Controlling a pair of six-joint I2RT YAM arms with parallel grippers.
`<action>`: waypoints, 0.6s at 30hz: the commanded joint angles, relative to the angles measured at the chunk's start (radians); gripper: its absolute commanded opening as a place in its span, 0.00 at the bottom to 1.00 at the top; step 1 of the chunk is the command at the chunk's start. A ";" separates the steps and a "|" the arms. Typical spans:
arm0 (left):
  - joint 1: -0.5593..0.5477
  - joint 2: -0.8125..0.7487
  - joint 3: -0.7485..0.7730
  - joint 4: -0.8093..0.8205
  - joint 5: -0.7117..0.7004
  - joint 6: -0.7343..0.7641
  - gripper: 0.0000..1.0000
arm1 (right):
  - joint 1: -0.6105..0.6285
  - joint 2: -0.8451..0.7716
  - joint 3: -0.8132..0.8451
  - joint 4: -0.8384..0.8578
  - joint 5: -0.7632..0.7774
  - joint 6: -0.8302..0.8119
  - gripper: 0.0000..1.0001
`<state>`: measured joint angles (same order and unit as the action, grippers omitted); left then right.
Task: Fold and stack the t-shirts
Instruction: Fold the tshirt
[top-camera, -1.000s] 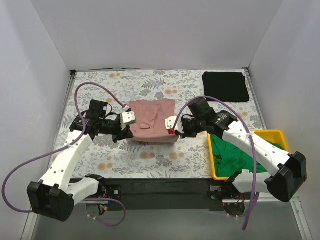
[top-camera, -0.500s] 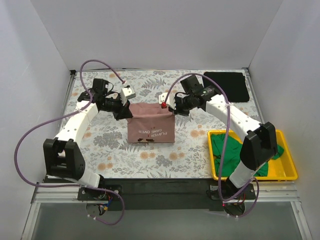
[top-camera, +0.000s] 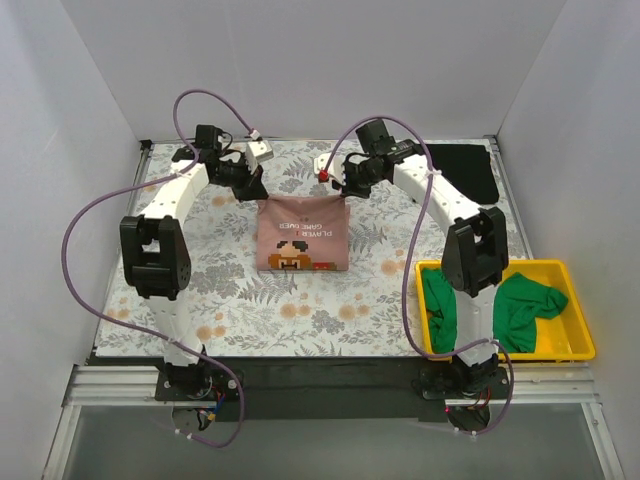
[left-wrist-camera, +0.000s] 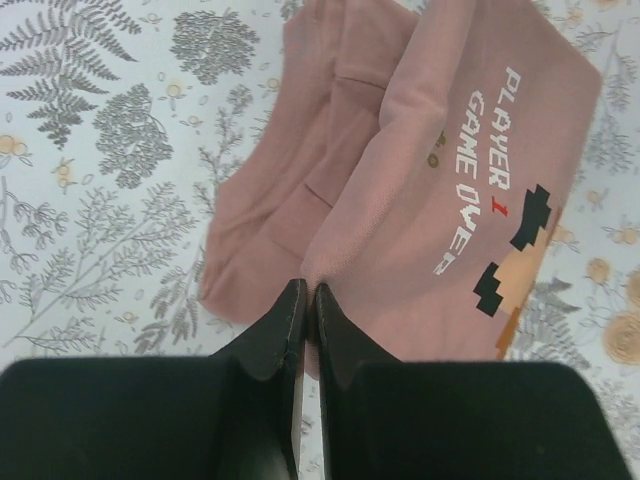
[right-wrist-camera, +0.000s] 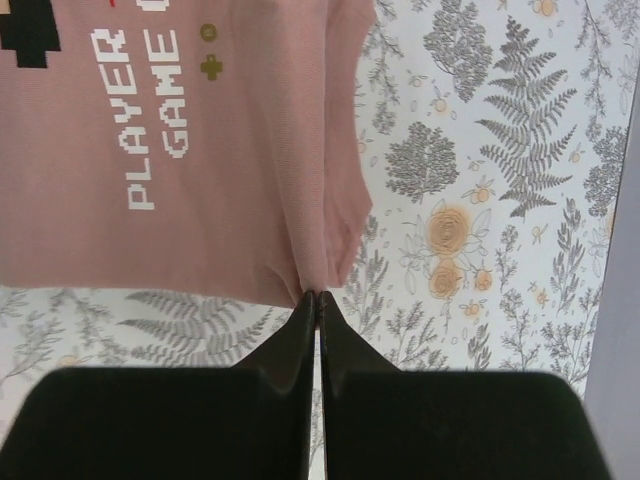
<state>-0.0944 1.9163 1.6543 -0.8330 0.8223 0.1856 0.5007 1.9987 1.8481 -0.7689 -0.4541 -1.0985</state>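
Inspection of the pink t-shirt (top-camera: 302, 235) fold, mid-bench.

Left gripper (top-camera: 256, 192): closed, pinching the shirt's far-left corner; the wrist view showed cloth caught between the closed fingers (left-wrist-camera: 290, 320). Right gripper (top-camera: 341, 192): closed on the far-right corner, confirmed in its own wrist view (right-wrist-camera: 316, 305).

Change noted: one second earlier both grippers held the shirt's near edge, plain side up, at mid-bench. They have since swept that edge up and away toward the far side. The printed face with the "GAME OVER" lettering now showed on top, and plain pink layers lay beneath it on the left.

Position: the shirt lay between the two grippers, its near part resting on the floral bench (top-camera: 200, 290), its far edge held well above it.

Other stock: the black t-shirt (top-camera: 465, 172) lay flat, apparently folded, at the far right corner, well apart. The green t-shirt (top-camera: 500, 310) sat crumpled in the yellow bin (top-camera: 575, 350) at near right.

Assessment: the lengthwise fold appeared nearly complete; lowering the corners squarely and releasing seemed to remain. Uneven release risked a skewed edge.
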 joint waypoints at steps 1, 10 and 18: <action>0.005 0.055 0.067 0.081 0.003 -0.009 0.00 | -0.027 0.083 0.121 -0.026 -0.015 -0.084 0.01; 0.005 0.275 0.165 0.201 -0.051 -0.037 0.00 | -0.045 0.276 0.209 -0.013 0.012 -0.138 0.01; 0.005 0.320 0.167 0.264 -0.092 -0.071 0.00 | -0.054 0.338 0.244 0.022 0.064 -0.126 0.01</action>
<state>-0.0940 2.2681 1.7817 -0.6220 0.7559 0.1268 0.4534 2.3463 2.0384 -0.7643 -0.4137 -1.2129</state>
